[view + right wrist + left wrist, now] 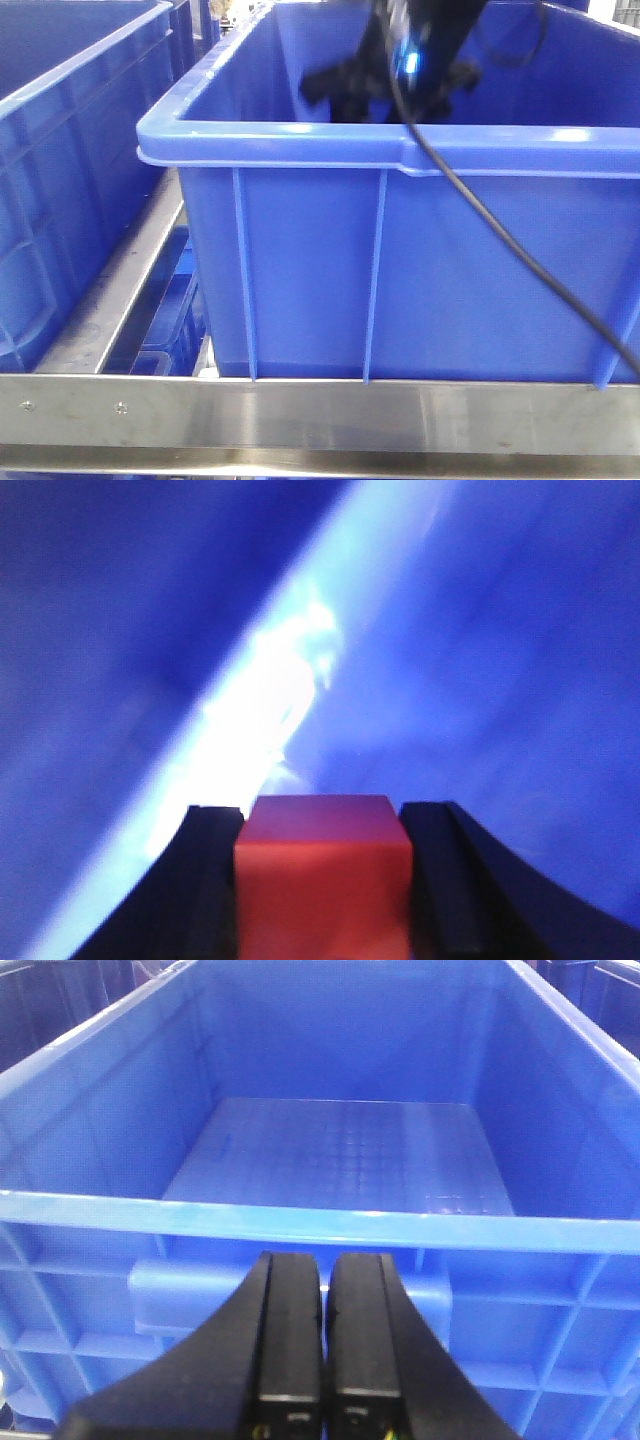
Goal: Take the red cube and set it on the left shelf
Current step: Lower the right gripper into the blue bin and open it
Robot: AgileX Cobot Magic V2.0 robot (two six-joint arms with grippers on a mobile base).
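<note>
Right hand (325, 880): pinching the red cube (323, 875) between its two black fingers (205, 880), one pad on each opposite side face. Top face and front face of cube visible, squarely seated, no tilt apparent. Background in right wrist view is blurred blue plastic w/ a bright glare streak; exact position over the crate cannot be read from that view.

Left hand (322, 1330): fingers pressed together, holding nothing, parked just outside the near rim of an empty blue crate (320, 1225).

Front view: dark arm hardware (400, 65) sits above/inside the large blue crate (400, 290) at centre-right, w/ a black cable trailing down over the crate wall. Cube itself not visible there.

Handling, est.:
- Cube looks rigid, flat-faced, sharp-edged; likely light for its size.
- Surface looks smooth, so possibly slippery; parallel-face pinch is the correct hold, centred on faces, not on edges or corners.
- Not fragile by appearance; a short drop into the crate should be low risk, but may bounce or roll.
- Keep squeeze steady until over the crate floor.

Markings: no brand, label or readable text on cube, crates or steel rail. Rail shows small screws (122, 406) only.
</note>
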